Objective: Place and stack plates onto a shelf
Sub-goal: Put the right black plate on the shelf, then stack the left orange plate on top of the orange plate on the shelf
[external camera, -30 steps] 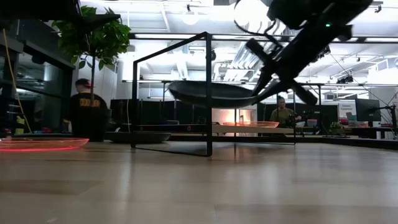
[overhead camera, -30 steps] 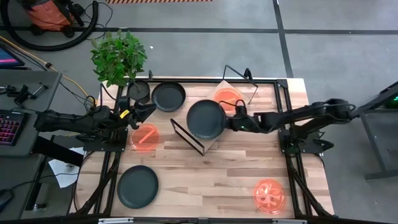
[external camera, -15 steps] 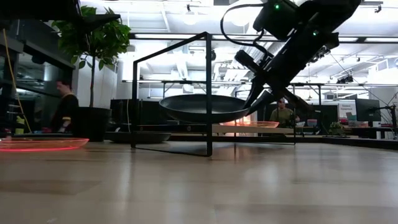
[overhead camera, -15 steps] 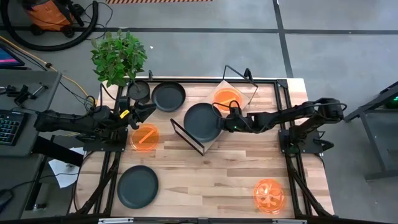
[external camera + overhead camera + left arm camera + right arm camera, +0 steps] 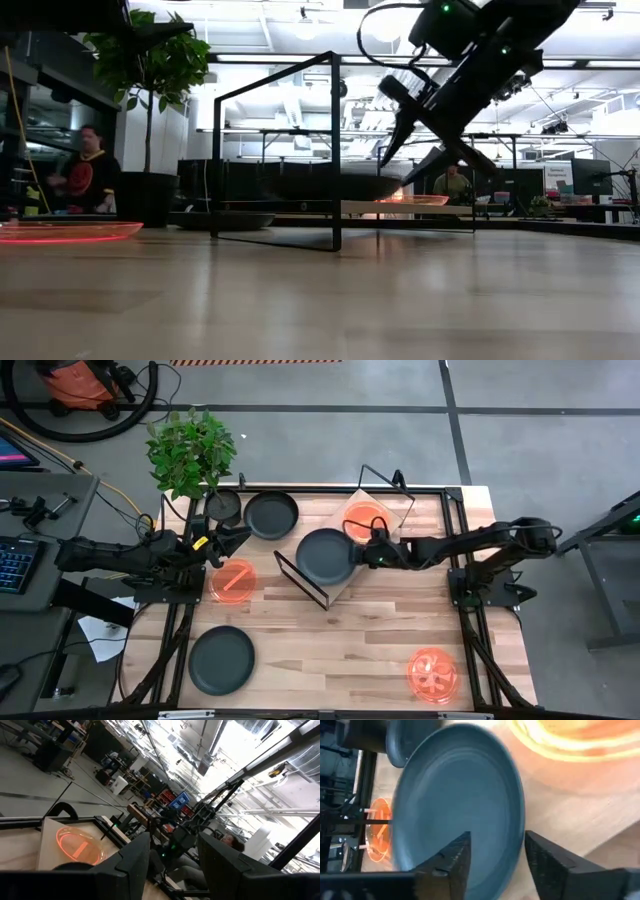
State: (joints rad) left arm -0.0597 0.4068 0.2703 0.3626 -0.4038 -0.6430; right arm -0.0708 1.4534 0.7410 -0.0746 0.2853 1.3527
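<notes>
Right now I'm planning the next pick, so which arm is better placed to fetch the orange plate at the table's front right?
Right. The right pincer, open at the grey plate lying on the shelf, shares the orange plate's side; the left pincer waits across the table.
</notes>
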